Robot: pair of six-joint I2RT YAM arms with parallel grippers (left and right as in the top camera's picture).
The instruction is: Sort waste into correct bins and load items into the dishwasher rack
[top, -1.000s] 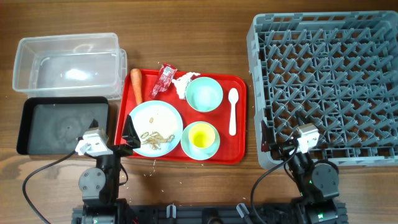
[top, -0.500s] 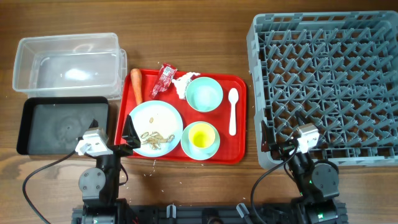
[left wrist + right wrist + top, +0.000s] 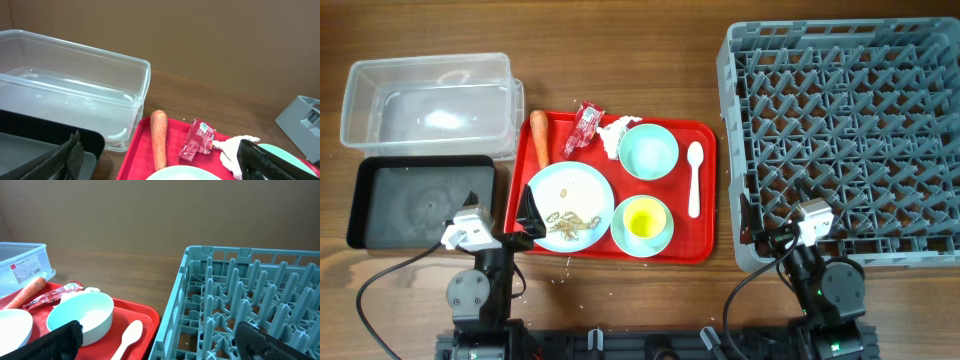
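The left pincer [image 3: 159, 146] and right pincer [image 3: 157, 330] both gape wide, empty, with carrot [image 3: 539, 138], snack wrapper [image 3: 583, 128] and tissue [image 3: 614, 134] lying on the red tray [image 3: 704, 236].

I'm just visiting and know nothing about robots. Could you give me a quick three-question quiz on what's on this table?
1. True or false: the yellow cup stands inside a bowl.
2. What lies between the carrot and the tissue? A) plate B) snack wrapper C) cup
3. Fill in: the white spoon lies on the red tray's side nearest the ____.
Key: 1 true; 2 B; 3 dishwasher rack.
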